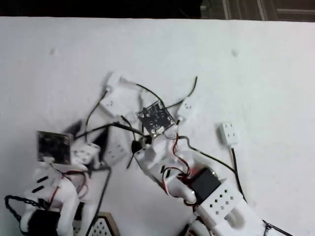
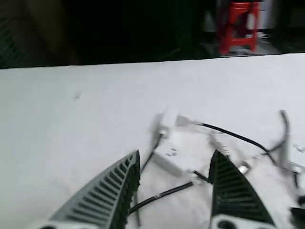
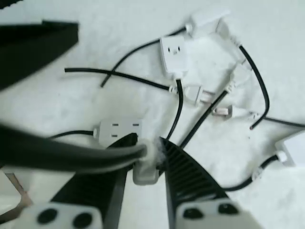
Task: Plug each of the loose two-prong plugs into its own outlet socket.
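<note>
Between the black ribbed fingers (image 3: 186,167) of my R hand (image 3: 148,147) sits a small white two-prong plug (image 3: 144,172); hand's clenched on it, low over the white table (image 3: 57,109). Just beside it, face up: a white rectangular outlet socket (image 3: 119,130). Farther out there's a white square socket (image 3: 173,56) w/ a black cord, then a loose white plug (image 3: 196,93) and a second loose plug (image 3: 228,112) near each other. My L hand (image 2: 176,160) is released, fingers wide apart, w/ a blurry white socket block (image 2: 167,164) btwn them on the table.
</note>
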Robot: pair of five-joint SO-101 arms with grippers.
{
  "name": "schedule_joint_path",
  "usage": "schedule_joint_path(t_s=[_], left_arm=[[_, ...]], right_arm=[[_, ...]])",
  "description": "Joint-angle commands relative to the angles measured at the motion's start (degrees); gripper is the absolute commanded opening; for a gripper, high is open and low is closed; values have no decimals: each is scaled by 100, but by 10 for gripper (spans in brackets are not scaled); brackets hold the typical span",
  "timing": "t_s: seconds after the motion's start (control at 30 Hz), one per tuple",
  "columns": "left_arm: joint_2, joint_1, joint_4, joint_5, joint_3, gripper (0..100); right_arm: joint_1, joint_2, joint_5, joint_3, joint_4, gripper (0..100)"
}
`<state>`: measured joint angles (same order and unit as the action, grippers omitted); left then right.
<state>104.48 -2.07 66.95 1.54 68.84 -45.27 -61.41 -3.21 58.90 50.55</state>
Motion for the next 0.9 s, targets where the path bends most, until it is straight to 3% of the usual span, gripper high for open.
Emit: schedule_joint_path(t_s=[0.0, 0.2, 0.47, 0.87], left_arm=[[22, -1596, -105, 396, 167, 244], [22, -2492, -185, 510, 1204, 244], [22, -2510, -369, 519, 1802, 244], [22, -2510, -360, 853, 1873, 245]], right_arm=[[57, 338, -70, -105, -444, 17], [57, 1982, -615, -123, -1727, 17], [-215, 3521, -826, -79, -3275, 17], [-418, 4857, -668, -79, -4198, 17]])
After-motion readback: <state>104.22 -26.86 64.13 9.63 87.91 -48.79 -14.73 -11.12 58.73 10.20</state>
